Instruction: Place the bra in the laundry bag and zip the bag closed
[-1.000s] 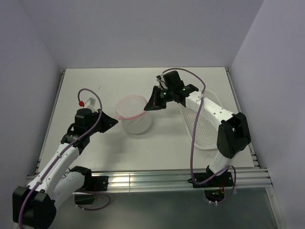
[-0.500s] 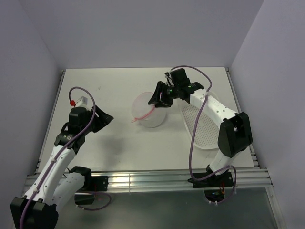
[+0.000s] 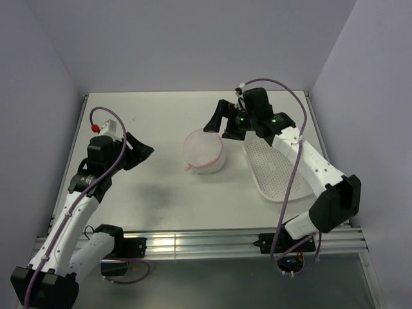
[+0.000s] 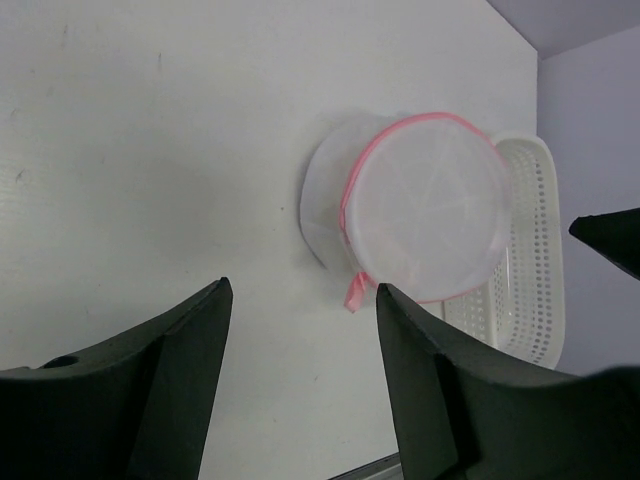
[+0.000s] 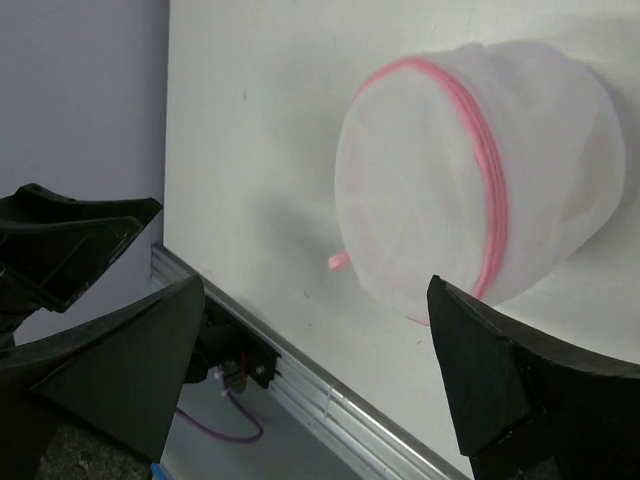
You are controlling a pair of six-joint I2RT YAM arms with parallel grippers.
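Mid-table, bag point(image 3: 205, 151) lies just beside basket point(image 3: 273, 177); left gripper point(image 3: 143, 156) and right gripper point(image 3: 217, 131) both splayed wide, grasping nothing, apart from bag.

Robot lab test cell, not a home. My two arms point(image 3: 77, 206) are bolted to an aluminium rail point(image 3: 212, 243) at the near edge of a bare white table point(image 3: 148, 187). Plain pale walls point(image 3: 193, 45) box the table in on three sides like an enclosure. Purple cables point(image 3: 273, 80) run exposed along both arms. A mesh laundry bag point(image 3: 205, 151) and a white perforated basket point(image 3: 273, 174) sit on the bench top.
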